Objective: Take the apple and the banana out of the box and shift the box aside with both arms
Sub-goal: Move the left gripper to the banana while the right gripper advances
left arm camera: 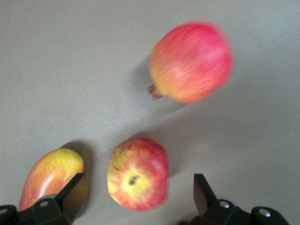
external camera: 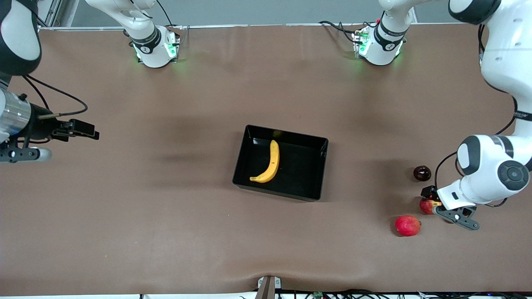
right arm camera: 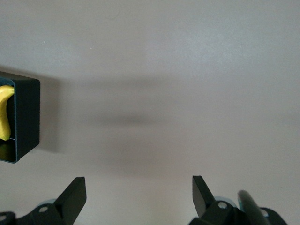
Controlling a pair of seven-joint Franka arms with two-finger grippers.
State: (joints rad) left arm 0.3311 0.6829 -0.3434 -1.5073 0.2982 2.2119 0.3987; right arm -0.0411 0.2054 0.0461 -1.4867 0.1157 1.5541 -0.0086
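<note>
Left gripper (left arm camera: 136,197), fingers spread, flanks the apple (left arm camera: 138,173), which rests on the table (external camera: 166,207) without contact. A mango (left arm camera: 50,176) lies just beside one fingertip; a clumsy lift-off could nudge either fruit (the round red one (external camera: 407,225) sits near). Right gripper (right arm camera: 136,199) waits, fingers apart, over bare table. Banana (external camera: 269,164) remains in the box (external camera: 321,174), mid-table.
</note>
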